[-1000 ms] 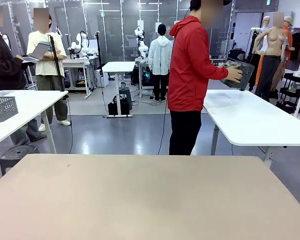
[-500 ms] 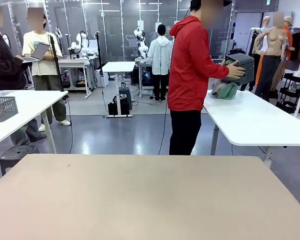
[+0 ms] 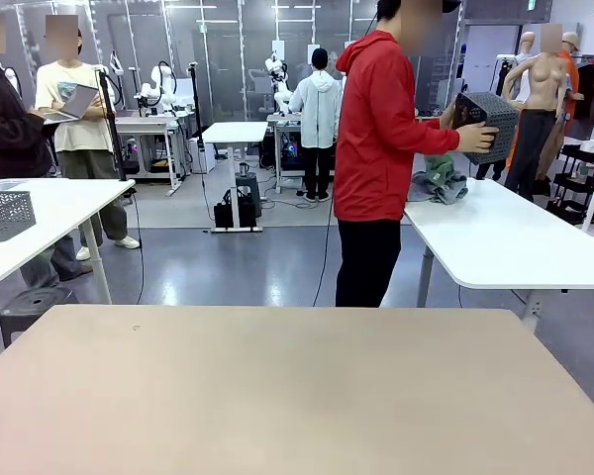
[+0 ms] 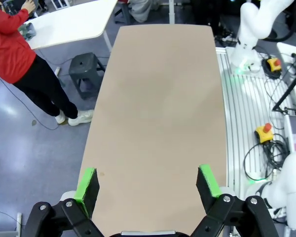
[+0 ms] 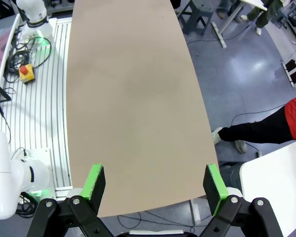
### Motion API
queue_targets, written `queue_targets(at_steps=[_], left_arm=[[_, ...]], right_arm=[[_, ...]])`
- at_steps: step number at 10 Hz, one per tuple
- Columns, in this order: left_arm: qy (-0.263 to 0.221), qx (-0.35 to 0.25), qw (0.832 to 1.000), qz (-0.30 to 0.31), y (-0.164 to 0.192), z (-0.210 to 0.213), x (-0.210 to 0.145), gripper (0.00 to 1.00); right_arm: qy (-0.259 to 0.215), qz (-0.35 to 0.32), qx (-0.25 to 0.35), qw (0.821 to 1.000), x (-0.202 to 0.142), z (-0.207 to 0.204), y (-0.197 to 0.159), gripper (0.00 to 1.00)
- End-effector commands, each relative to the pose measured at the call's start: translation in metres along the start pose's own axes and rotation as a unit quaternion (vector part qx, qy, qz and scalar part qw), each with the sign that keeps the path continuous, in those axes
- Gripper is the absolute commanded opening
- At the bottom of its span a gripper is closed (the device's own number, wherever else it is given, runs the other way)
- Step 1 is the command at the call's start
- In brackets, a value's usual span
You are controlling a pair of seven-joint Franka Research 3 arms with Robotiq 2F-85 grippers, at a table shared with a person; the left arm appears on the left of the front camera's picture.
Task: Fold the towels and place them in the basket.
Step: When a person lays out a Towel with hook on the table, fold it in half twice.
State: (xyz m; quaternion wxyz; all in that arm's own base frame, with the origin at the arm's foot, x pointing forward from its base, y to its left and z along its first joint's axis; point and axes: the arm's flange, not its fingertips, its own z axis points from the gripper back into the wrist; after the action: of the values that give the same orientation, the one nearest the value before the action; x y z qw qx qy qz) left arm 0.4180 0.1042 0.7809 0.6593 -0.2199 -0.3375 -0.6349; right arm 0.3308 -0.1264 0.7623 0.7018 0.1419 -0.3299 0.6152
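The basket [image 3: 487, 127] is held tipped on its side, above the far right white bench [image 3: 505, 237], by a person in a red jacket [image 3: 376, 129], one hand [image 3: 472, 139] pressed against its mesh wall. Just below it, at that bench's left end, the towels [image 3: 441, 181] are seen in a crumpled heap, green cloth showing among paler folds. The tilt is judged to be for emptying: the cloths are laid out loose so that the folding can be set up afresh.

Across the aisle, the near tan bench [image 3: 297, 396] is seen bare. The left end effector [image 4: 147, 177] is poised high above it, released, its green pads wide apart with nothing between them. The right end effector [image 5: 154, 174] is held in the same way over the bench's other end, released and grasping nothing.

Both are judged to be parked in waiting, since towels and basket are well apart from the robot's bench and must first be brought over. No fold has yet been made, and the basket is in the person's hands.
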Motion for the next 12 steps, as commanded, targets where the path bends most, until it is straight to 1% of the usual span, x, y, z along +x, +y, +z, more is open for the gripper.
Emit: queue_targets(at_steps=[1, 9, 12], left_arm=[[-0.002, 0.008, 1.000, 0.000, -0.0006, 0.0005, -0.0002, 1.00], [-0.002, 0.008, 1.000, 0.000, -0.0006, 0.0005, -0.0002, 1.00], [-0.002, 0.008, 1.000, 0.000, -0.0006, 0.0005, -0.0002, 1.00]], right_arm=[[0.000, -0.001, 0.001, 1.000, -0.0004, -0.0006, 0.0006, 1.00], [0.001, -0.002, 0.000, 1.000, -0.0011, -0.0001, -0.0013, 1.00], [-0.001, 0.019, -0.008, 1.000, -0.0022, 0.0017, -0.0016, 1.00]])
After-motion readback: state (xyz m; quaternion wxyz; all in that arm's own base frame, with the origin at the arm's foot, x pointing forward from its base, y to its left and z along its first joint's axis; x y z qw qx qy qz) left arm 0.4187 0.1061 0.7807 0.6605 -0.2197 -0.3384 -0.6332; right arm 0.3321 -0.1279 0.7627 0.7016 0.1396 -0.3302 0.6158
